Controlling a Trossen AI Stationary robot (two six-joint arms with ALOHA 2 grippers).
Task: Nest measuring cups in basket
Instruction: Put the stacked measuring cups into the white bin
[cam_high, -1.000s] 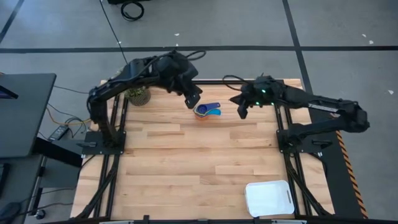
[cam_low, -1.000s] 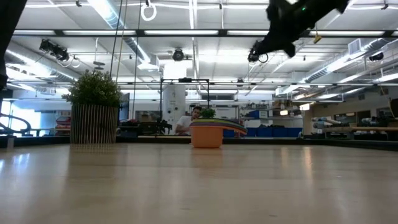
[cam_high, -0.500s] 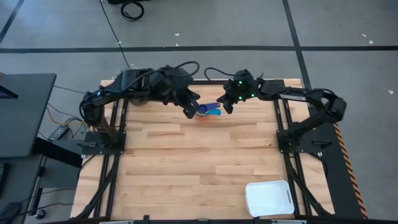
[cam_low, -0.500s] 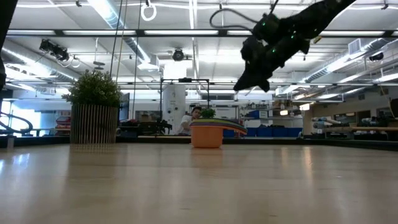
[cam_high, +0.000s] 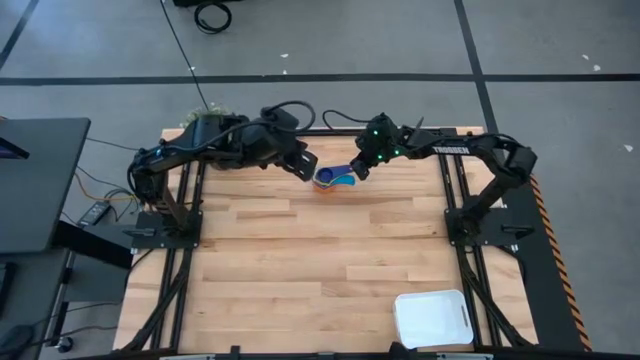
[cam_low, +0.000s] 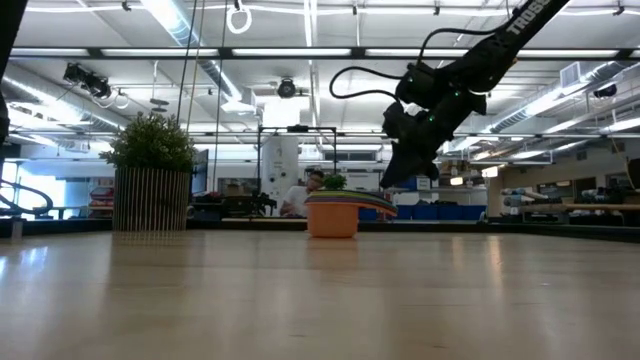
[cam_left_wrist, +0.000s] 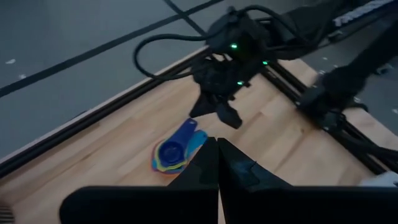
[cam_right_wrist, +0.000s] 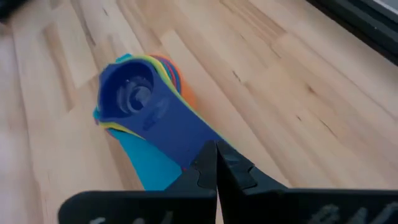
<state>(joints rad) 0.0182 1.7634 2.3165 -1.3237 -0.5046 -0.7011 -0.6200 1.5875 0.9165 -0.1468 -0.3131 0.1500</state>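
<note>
Pale butcher-block table (cam_high: 300, 270), seen from above, with grey floor around it. At far-left rear corner: potted plant (cam_high: 213, 117), largely hidden under left arm. Just right of it: left gripper (cam_high: 305, 168), fingers pressed together on nothing, poised high above the level of nested measuring cups (cam_high: 330, 181). Cups stacked one inside another near centre of rear edge, well apart from basket; dark blue cup innermost and uppermost, with rims of light blue, yellow and orange showing around it; flat handles fanned out, dark blue over light blue. In low view, stack (cam_low: 333, 214) read as orange base under thin coloured rims. Immediately right: right gripper (cam_high: 357, 172), likewise clenched and empty, tips over dark blue handle (cam_right_wrist: 180, 134); contact not determinable. At near-right corner: white basket (cam_high: 432, 319), holding no cups.
</note>
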